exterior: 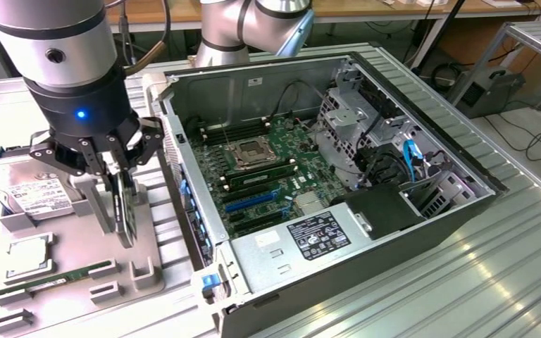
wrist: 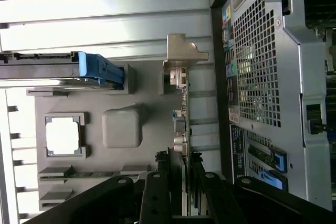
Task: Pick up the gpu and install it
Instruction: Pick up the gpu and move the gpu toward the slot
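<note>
The gripper [exterior: 120, 172] [wrist: 178, 157], black metal with jointed linkages, is partly closed, its two fingers pressed on either side of the gpu [exterior: 125, 215] [wrist: 180, 124]. The gpu is a thin, flat, dark card standing on edge over the tray [exterior: 78, 246] [wrist: 152, 108], with a silvery metal bracket at one end. Whether its lower edge still sits in the tray's slot or has come clear of it cannot be told.

The tray is one matte grey plastic slab with raised posts and recessed pockets. It holds three other parts:
- One hard drive [exterior: 31, 193] [wrist: 37, 69], a boxy silver unit with a white label and a blue plastic end piece.
- One square processor chip [exterior: 29, 255] [wrist: 63, 135] with a shiny lid, in a square pocket.
- One slim green memory stick [exterior: 56, 278] [wrist: 79, 173], lying in a narrow groove.

Just beside the tray, on the exterior view's right, one computer case [exterior: 251, 88] [wrist: 262, 77] lies open on its side. It is grey sheet metal with a perforated rear grille. Inside are a green circuit board [exterior: 284, 144] with a square metal socket, blue slots [exterior: 251, 202] and a boxy grey power supply [exterior: 294, 243] with a black label.

Everything rests on a ribbed, glossy metal surface [exterior: 439, 282] [wrist: 105, 19].
</note>
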{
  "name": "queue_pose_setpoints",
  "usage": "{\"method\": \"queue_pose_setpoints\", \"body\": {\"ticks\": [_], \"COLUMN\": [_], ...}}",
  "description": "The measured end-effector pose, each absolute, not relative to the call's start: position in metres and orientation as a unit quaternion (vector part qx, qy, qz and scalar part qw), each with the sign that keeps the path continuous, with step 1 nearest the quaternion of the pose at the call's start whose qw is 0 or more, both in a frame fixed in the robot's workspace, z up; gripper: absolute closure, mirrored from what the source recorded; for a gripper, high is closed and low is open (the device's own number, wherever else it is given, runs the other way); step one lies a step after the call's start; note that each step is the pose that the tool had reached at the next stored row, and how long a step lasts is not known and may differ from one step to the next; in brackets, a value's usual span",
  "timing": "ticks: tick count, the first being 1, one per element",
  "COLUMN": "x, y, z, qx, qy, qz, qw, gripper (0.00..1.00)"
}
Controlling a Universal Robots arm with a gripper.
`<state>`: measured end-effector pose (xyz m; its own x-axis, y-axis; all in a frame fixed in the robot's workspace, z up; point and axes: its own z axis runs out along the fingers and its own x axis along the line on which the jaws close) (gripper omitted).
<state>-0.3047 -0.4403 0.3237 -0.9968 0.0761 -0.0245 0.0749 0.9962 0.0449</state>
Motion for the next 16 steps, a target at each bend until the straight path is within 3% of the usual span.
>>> {"method": "queue_pose_setpoints", "body": {"ticks": [16], "x": [-0.305], "y": [-0.439], "z": [0.339], "qx": [0.038], "qy": [0.999], "qz": [0.022], "qw": [0.013], "gripper": [0.73]}}
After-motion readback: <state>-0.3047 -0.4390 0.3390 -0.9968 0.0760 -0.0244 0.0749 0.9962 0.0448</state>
